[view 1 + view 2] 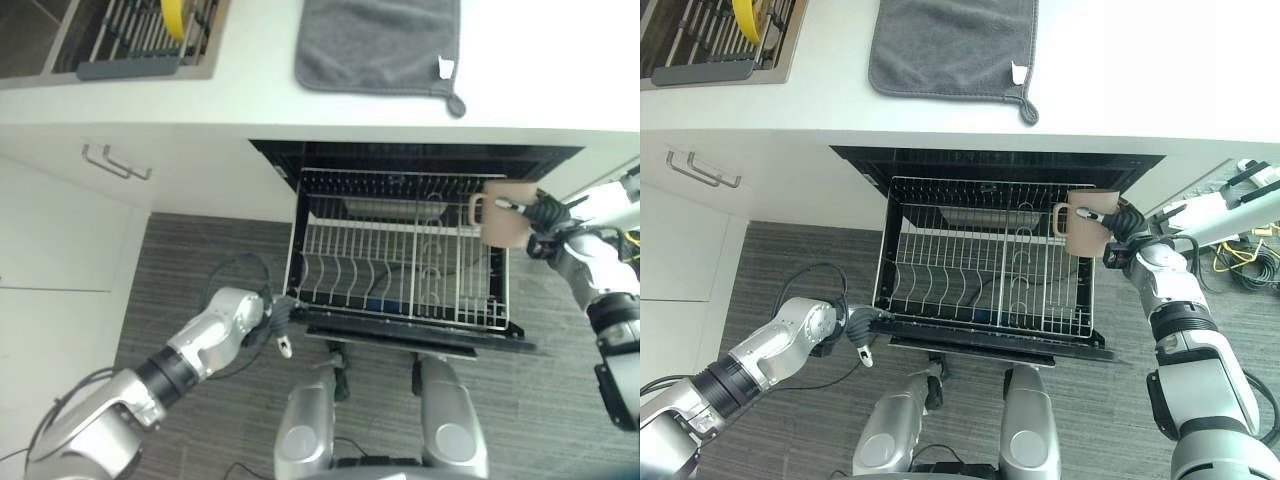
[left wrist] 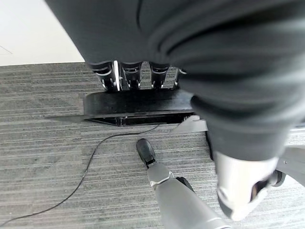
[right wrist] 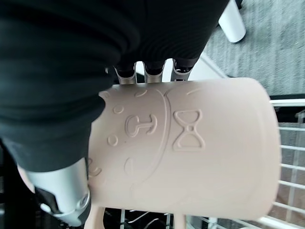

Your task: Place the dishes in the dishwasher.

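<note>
Right hand point(image 1: 1124, 226) fingers wrap the beige mug point(image 1: 1081, 222) above the dishwasher rack's point(image 1: 985, 262) right side.

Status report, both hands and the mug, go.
Right hand shut on beige mug, held over the rack's right rear corner. Left hand at the lowered dishwasher door's front edge, fingers open. Rack empty below mug.

Silver-grey arms, dark ribbed wrist covers, silver-tipped fingers point(image 3: 126, 75).

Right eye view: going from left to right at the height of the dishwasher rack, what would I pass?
Left hand at the door's corner → rack → beige mug → right hand holding it.
</note>
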Tool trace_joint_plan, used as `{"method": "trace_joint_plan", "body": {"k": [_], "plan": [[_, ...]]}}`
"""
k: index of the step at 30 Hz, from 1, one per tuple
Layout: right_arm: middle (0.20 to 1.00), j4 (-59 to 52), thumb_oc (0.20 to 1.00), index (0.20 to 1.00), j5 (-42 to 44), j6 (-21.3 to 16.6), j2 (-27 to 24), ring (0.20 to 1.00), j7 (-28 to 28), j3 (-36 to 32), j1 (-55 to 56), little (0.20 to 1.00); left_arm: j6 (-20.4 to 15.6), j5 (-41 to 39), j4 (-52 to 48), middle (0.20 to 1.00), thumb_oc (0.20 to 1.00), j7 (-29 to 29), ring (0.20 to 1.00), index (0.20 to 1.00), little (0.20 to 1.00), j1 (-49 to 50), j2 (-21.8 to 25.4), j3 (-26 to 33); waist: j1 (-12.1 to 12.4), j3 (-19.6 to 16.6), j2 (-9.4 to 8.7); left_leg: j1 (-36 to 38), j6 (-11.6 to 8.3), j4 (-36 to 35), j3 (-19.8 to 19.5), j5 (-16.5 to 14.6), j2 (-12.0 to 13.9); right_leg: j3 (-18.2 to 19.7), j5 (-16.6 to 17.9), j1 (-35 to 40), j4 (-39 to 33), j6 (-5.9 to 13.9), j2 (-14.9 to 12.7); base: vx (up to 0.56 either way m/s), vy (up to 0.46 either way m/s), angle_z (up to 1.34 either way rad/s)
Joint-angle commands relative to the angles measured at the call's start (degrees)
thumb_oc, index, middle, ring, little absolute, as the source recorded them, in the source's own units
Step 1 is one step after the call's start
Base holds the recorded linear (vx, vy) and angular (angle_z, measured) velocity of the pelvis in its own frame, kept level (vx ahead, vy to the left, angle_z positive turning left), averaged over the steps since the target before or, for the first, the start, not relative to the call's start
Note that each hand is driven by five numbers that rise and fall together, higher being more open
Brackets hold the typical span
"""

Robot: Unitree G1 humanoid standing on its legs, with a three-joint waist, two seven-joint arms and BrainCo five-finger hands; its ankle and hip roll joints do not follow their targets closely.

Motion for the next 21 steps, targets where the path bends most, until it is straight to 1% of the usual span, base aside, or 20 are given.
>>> {"method": "trace_joint_plan", "body": {"k": [1, 7, 9, 18, 19, 20, 21], "plan": [[0.2, 0.79, 0.2, 0.2, -0.91, -0.8, -1.28, 0.2, 0.73, 0.72, -3.56, 0.2, -0.31, -2.93, 1.08, 1.0, 1.0, -1.98, 1.0, 1.0, 1.0, 10.92, 4.18, -2.99, 2.62, -2.84, -0.35, -4.11, 0.48, 8.32, -1.75, -2.99, -2.2, -1.99, -3.73, -0.95, 5.64, -0.05, -0.36, 0.0, 0.0, 0.0], [0.2, 3.75, 0.2, 0.2, -2.22, -0.49, 0.23, 0.2, 0.2, 1.78, -5.04, 0.2, -0.09, -4.43, 0.52, 1.0, 1.0, -0.21, 1.0, 1.0, 1.0, 10.36, 3.25, -3.93, 2.81, -2.56, 0.61, -5.11, 0.73, 9.2, -1.89, -2.95, -2.49, -1.84, -4.14, -1.95, 6.95, -0.24, -0.51, 0.01, 0.011, 0.0], [0.2, 5.05, 0.2, 0.2, -3.08, -0.62, 0.55, 0.2, -1.35, 1.77, -5.35, 0.2, -0.07, -4.61, 0.41, 1.0, 1.0, -0.04, 1.0, 1.0, 1.0, 10.17, 3.1, -4.13, 2.9, -2.58, 0.89, -5.34, 0.81, 9.26, -1.89, -2.89, -2.59, -1.75, -4.18, -2.3, 7.26, -0.21, -0.55, 0.01, 0.015, 0.01], [0.2, 8.41, 0.2, 0.2, -5.07, 0.54, 2.29, 0.2, -2.61, 3.41, -6.34, 0.2, 0.58, -6.1, -0.23, 1.0, 1.0, 0.53, 1.0, 1.0, 1.0, 9.04, 2.35, -5.29, 2.97, -2.34, 1.77, -5.98, 0.99, 10.02, -1.81, -2.89, -2.76, -1.57, -4.46, -3.35, 8.55, -0.46, -0.8, 0.0, 0.011, 0.01], [0.435, 9.05, 0.435, 0.435, -4.87, 1.53, 2.49, 0.435, -4.04, 3.31, -6.76, 0.435, 0.29, -6.61, -0.08, 1.0, 1.0, 0.99, 1.0, 1.0, 1.0, 8.88, 2.6, -5.5, 2.98, -2.24, 1.93, -6.02, 1.01, 10.13, -1.72, -2.93, -2.79, -1.51, -4.64, -3.32, 8.7, -0.56, -0.8, 0.0, 0.0, 0.0], [1.0, 9.55, 1.0, 1.0, -4.46, 2.04, 2.74, 1.0, -5.45, 3.11, -6.97, 1.0, 0.48, -6.55, -0.06, 1.0, 1.0, 1.12, 1.0, 1.0, 1.0, 8.83, 2.42, -5.61, 2.98, -2.17, 2.0, -6.18, 1.07, 10.25, -1.7, -2.93, -2.8, -1.38, -4.67, -3.57, 8.95, -0.61, -0.74, 0.0, 0.0, 0.0], [1.0, 9.85, 1.0, 1.0, -4.46, 1.92, 2.75, 1.0, -5.72, 2.92, -6.97, 1.0, 0.43, -6.54, 0.02, 1.0, 1.0, 1.15, 1.0, 1.0, 1.0, 8.87, 2.38, -5.63, 2.99, -2.17, 2.01, -6.16, 1.09, 10.25, -1.68, -2.93, -2.75, -1.4, -4.69, -3.56, 8.96, -0.62, -0.76, 0.0, 0.0, 0.0]]}}
